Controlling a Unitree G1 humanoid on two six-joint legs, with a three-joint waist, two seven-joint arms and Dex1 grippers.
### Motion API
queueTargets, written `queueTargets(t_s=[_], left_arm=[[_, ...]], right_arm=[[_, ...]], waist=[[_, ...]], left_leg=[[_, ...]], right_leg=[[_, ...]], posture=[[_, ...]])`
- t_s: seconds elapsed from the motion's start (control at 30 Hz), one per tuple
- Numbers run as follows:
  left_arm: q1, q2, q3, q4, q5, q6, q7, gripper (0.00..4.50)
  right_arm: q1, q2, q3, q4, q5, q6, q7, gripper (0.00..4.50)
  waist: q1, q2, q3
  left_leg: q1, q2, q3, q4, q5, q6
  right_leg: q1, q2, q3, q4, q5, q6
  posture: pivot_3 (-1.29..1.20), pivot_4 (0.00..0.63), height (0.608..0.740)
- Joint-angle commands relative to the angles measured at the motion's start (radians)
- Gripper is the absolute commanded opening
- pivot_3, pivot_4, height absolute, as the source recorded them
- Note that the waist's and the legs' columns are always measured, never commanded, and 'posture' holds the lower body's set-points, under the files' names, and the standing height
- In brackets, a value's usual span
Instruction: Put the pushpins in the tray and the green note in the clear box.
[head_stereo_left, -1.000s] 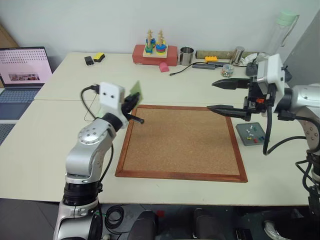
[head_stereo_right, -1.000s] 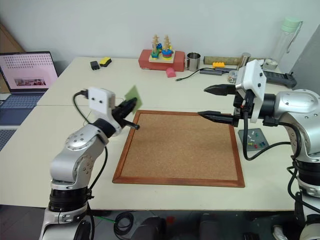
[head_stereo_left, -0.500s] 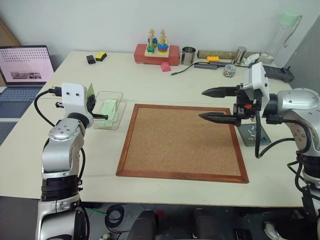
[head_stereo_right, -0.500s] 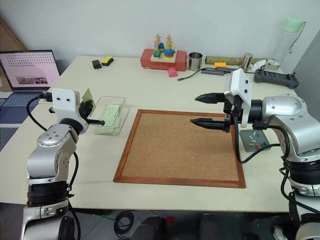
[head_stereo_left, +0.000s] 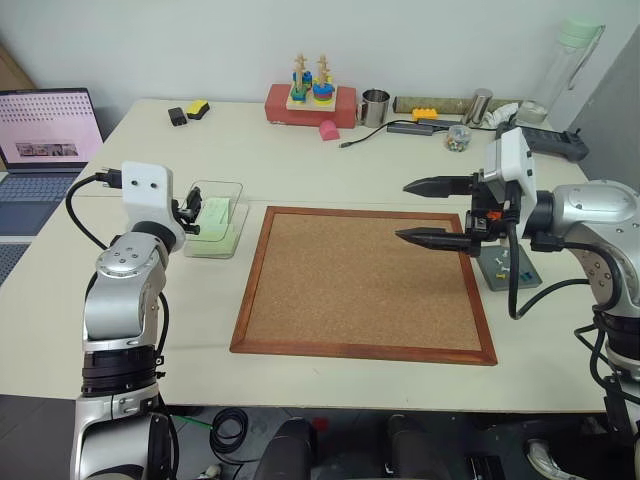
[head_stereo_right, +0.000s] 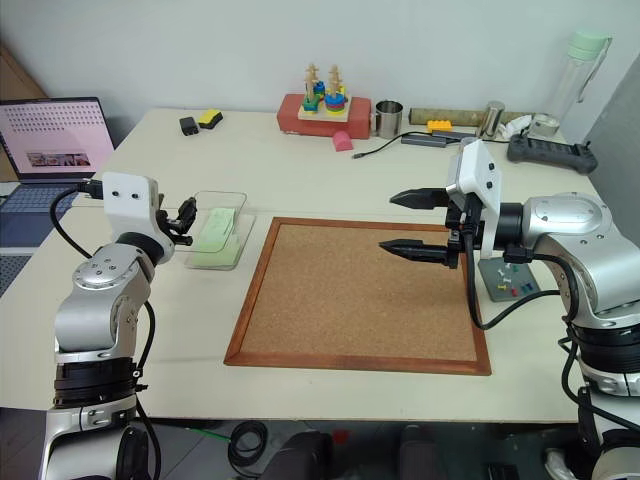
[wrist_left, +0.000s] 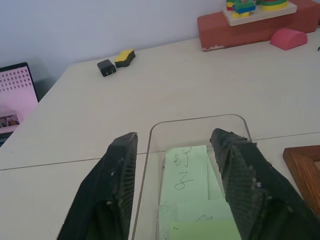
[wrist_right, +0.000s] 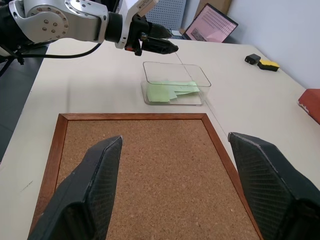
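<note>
a wooden-framed cork board (head_stereo_left: 365, 278) lies bare mid-table. along the far edge: a red block (head_stereo_left: 311, 108) bearing a ring-stacking toy (head_stereo_left: 311, 82), a pink half-round piece (head_stereo_left: 327, 132) before it, a metal cup (head_stereo_left: 374, 110), a small clear jar (head_stereo_left: 456, 140). a black adapter (head_stereo_left: 178, 118) touches a yellow piece (head_stereo_left: 197, 109). an open laptop (head_stereo_left: 47, 130) sits far left.

Silver, rounded arm shells with black joints; a white box sits at each wrist, black cables loop alongside, and the tapered fingers (head_stereo_left: 432, 238) are black and ridged.
</note>
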Motion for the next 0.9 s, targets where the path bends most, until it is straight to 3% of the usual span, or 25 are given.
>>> queueTargets(t_s=[0.03,0.07,0.23,0.33,0.53,0.7,0.9], left_arm=[[0.004,0.05,-0.013,-0.085,0.004,-0.009,-0.057,3.41],[0.009,0.06,-0.014,-0.094,-0.004,-0.007,-0.081,3.59],[0.072,0.189,-0.033,-0.128,-0.019,0.005,-0.248,3.59],[0.216,0.355,-0.056,-0.205,0.009,-0.133,-0.455,3.59],[0.415,0.529,0.125,-0.207,-0.154,-0.141,-0.775,3.59],[0.523,0.604,0.247,-0.141,-0.201,-0.132,-0.934,3.59],[0.507,0.578,0.271,-0.095,-0.208,-0.184,-0.938,3.59]], right_arm=[[0.009,-0.015,-0.043,-0.019,0.012,-0.016,-0.003,3.51],[0.018,-0.023,-0.048,-0.017,0.008,-0.018,0.001,3.51],[0.079,-0.081,-0.075,0.0,-0.02,-0.038,0.015,3.51],[0.164,-0.176,-0.113,0.022,-0.052,-0.07,0.062,3.51],[0.347,-0.33,-0.218,0.087,-0.107,-0.166,0.149,3.51],[0.467,-0.392,-0.292,0.145,-0.131,-0.227,0.205,3.51],[0.509,-0.395,-0.304,0.195,-0.162,-0.291,0.205,3.51]], waist=[[0.0,0.0,0.0],[0.0,0.0,0.0],[-0.001,0.0,0.0],[-0.003,-0.001,0.0],[-0.001,0.0,0.001],[-0.003,0.001,0.001],[-0.004,0.001,0.0]], left_leg=[[0.0,0.0,0.0,0.0,0.0,0.0],[0.0,0.0,0.0,0.0,0.0,0.0],[0.0,0.0,0.001,0.0,0.0,0.0],[0.0,0.0,0.001,0.0,0.0,0.0],[0.0,0.001,0.004,-0.001,-0.001,0.001],[0.002,0.003,0.007,-0.001,-0.001,0.001],[0.002,0.003,0.008,-0.001,-0.001,0.001]], right_leg=[[0.0,0.0,0.0,0.0,0.0,0.0],[0.0,0.0,0.0,0.0,0.0,0.0],[0.0,0.0,0.001,0.0,0.0,0.0],[0.0,0.0,0.001,0.0,0.0,0.0],[-0.001,-0.001,0.001,-0.002,-0.001,-0.001],[0.0,0.0,0.0,-0.001,-0.002,-0.003],[0.001,0.0,0.0,-0.001,-0.002,-0.003]], posture=[[0.0,0.15,0.74],[0.0,0.15,0.74],[0.0,0.15,0.74],[0.0,0.15,0.74],[0.0,0.15,0.74],[0.0,0.15,0.74],[0.0,0.15,0.74]])
